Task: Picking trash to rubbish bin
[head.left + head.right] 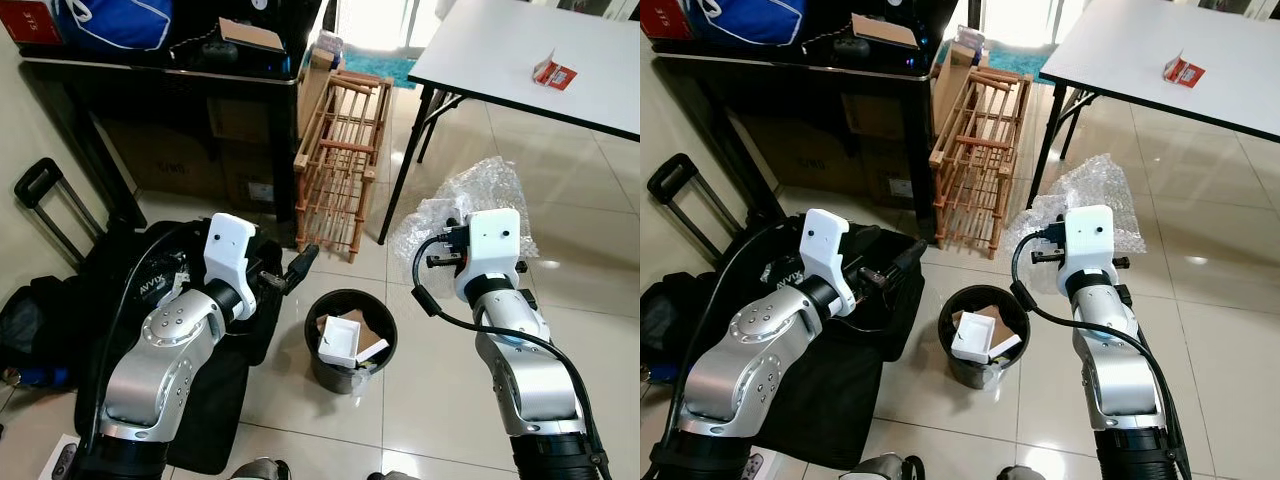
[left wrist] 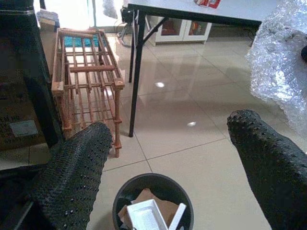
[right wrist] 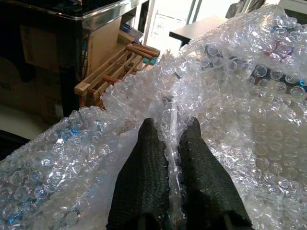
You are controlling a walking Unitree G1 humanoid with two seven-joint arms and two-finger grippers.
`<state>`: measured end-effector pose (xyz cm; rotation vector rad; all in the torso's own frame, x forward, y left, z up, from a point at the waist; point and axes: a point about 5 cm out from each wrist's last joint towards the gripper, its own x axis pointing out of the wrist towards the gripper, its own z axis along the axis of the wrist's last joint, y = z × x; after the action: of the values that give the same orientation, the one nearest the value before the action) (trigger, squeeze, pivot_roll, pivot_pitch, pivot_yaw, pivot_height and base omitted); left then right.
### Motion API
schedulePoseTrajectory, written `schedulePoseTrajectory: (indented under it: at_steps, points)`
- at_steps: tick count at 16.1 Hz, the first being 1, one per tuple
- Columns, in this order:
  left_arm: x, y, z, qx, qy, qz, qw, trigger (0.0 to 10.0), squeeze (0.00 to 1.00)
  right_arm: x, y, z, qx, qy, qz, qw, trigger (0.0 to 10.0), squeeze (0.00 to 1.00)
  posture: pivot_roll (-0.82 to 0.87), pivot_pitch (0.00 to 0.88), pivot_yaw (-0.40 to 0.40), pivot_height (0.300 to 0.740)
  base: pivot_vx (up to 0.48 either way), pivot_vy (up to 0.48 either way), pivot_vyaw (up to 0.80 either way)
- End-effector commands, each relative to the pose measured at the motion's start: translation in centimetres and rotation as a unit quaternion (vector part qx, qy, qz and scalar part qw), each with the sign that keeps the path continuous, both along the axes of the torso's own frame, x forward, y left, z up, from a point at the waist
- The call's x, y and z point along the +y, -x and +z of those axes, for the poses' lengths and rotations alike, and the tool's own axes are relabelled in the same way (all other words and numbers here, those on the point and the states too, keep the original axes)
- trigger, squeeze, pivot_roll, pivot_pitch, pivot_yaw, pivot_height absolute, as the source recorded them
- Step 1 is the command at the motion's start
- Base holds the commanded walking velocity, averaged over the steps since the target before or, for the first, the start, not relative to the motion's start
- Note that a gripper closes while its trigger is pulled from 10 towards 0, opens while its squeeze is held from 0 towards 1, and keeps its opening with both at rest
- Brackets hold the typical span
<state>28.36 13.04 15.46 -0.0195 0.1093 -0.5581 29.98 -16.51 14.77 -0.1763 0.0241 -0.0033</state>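
A crumpled sheet of clear bubble wrap (image 3: 230, 96) hangs in my right gripper (image 3: 171, 128), whose two black fingers are shut on a fold of it. In the left eye view the bubble wrap (image 1: 480, 190) is held up above the tiled floor, to the right of and beyond the rubbish bin. The black round bin (image 1: 330, 298) stands on the floor between my arms and holds a white box (image 1: 340, 338) and brown cardboard. My left gripper (image 1: 300, 262) is open and holds nothing, just left of the bin and above its rim (image 2: 120, 201).
A wooden slatted rack (image 1: 340, 160) stands behind the bin. A white table (image 1: 500, 50) with black legs stands at the back right, with a red and white packet (image 1: 553, 72) on it. A black desk (image 1: 150, 70) and black luggage (image 1: 150, 270) crowd the left.
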Motion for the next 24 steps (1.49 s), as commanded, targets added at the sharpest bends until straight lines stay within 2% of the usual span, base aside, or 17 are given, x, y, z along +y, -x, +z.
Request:
schedulePoseTrajectory:
  at_steps: [1, 3, 7, 21, 24]
  points:
    - [-0.23, 0.20, 0.15, -0.006, -0.003, -0.009, 1.000, 10.0, 0.00, -0.27, 0.09, -0.27, 0.003, 0.002, -0.007, 1.000, 10.0, 0.00, 0.06, 0.119, 0.000, 0.740, 0.000, 0.000, 0.00]
    - [-0.29, 0.29, 0.08, -0.005, -0.004, -0.011, 1.000, 10.0, 0.00, -0.28, 0.16, -0.43, 0.007, 0.001, -0.008, 1.000, 10.0, 0.00, 0.06, 0.120, 0.000, 0.740, 0.000, 0.000, 0.00]
    - [-0.19, 0.28, 0.06, -0.005, -0.009, -0.013, 1.000, 10.0, 0.00, -0.27, 0.02, -0.44, 0.010, 0.004, -0.009, 1.000, 10.0, 0.00, 0.07, 0.115, 0.001, 0.740, 0.000, 0.000, -0.78]
    - [-0.75, -0.14, 0.14, -0.007, -0.008, -0.023, 1.000, 10.0, 0.00, -0.52, 0.20, -0.47, 0.008, 0.002, -0.013, 1.000, 10.0, 0.00, 0.05, 0.107, 0.004, 0.740, 0.000, 0.000, 0.00]
    - [-0.94, 0.16, -0.17, -0.001, -0.005, -0.028, 1.000, 10.0, 0.00, -0.61, 0.19, -0.29, 0.007, 0.004, -0.013, 1.000, 10.0, 0.00, 0.04, 0.110, 0.005, 0.740, 0.000, 0.000, 0.00]
